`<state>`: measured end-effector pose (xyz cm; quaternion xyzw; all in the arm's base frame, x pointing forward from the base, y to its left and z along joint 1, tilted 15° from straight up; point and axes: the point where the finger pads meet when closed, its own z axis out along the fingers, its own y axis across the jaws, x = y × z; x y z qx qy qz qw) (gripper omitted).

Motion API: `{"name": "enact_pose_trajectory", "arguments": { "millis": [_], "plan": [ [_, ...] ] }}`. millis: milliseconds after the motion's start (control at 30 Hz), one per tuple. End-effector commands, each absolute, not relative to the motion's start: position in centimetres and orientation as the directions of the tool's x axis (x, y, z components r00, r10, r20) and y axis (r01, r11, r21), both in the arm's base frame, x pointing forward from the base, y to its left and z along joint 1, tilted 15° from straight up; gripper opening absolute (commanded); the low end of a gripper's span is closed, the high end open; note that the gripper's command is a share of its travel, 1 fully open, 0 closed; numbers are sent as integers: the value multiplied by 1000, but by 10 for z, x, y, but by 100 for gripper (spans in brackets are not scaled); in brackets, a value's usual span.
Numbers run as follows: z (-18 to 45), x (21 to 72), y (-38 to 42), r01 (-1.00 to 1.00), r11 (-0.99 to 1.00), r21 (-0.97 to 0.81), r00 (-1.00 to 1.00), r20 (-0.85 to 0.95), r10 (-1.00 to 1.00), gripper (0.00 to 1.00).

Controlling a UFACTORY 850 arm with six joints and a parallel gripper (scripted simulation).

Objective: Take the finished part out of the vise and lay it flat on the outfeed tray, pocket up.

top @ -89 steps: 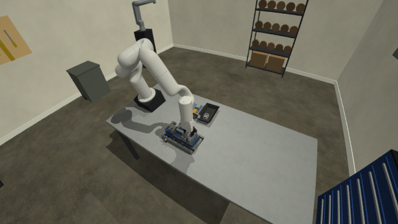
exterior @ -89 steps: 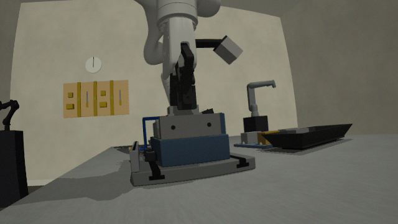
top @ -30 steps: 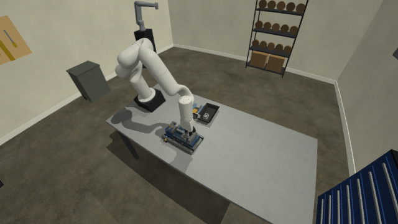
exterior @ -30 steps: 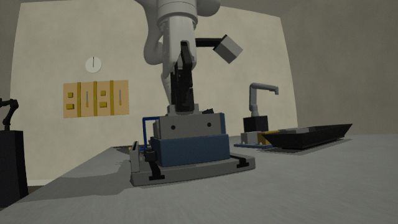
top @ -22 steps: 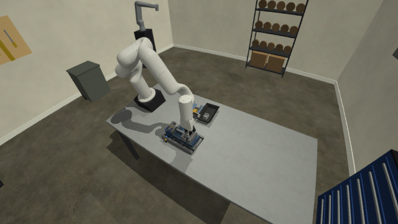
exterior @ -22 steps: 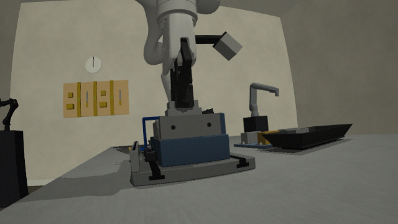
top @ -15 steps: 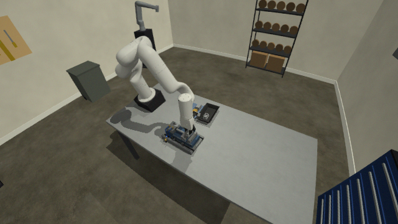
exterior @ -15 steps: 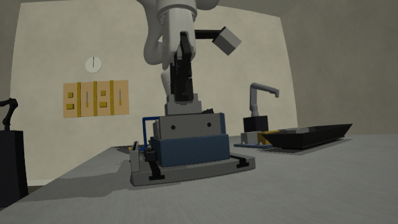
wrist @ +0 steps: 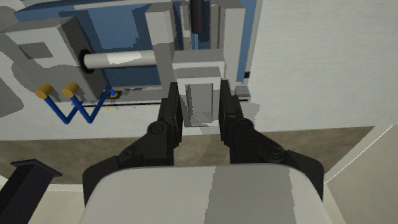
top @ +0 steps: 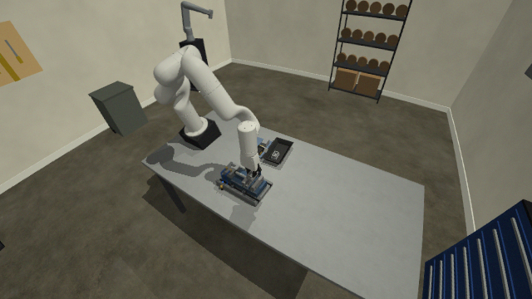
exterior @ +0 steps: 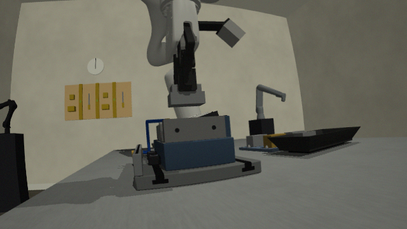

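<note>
My gripper [exterior: 186, 92] is shut on the finished part [exterior: 186, 98], a small grey block, and holds it in the air just above the vise [exterior: 194, 144]. In the wrist view the part [wrist: 198, 95] sits between my black fingers, with its pocket facing the camera. The blue and grey vise [top: 245, 183] stands near the table's left edge, its jaws below the part. The black outfeed tray [top: 277, 151] lies behind the vise, to the right in the exterior view [exterior: 315, 138].
A small fixture with yellow and blue parts [exterior: 259, 142] stands beside the tray. The vise has a blue handle with yellow knobs [wrist: 70, 102] on its left side. A shelf rack [top: 370, 50] and a grey cabinet [top: 118, 108] stand on the floor away from the table.
</note>
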<state>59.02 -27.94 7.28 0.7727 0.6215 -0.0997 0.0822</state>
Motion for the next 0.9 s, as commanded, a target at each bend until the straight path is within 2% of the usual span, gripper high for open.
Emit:
{"name": "enact_pose_trajectory", "arguments": {
  "millis": [0,367,867],
  "plan": [
    [78,591,-279,977,-214,5,208,-256,944,0],
    [77,593,-275,977,-213,5,207,-256,944,0],
    [47,634,-162,983,-185,-1,179,-248,952,0]
  ]
}}
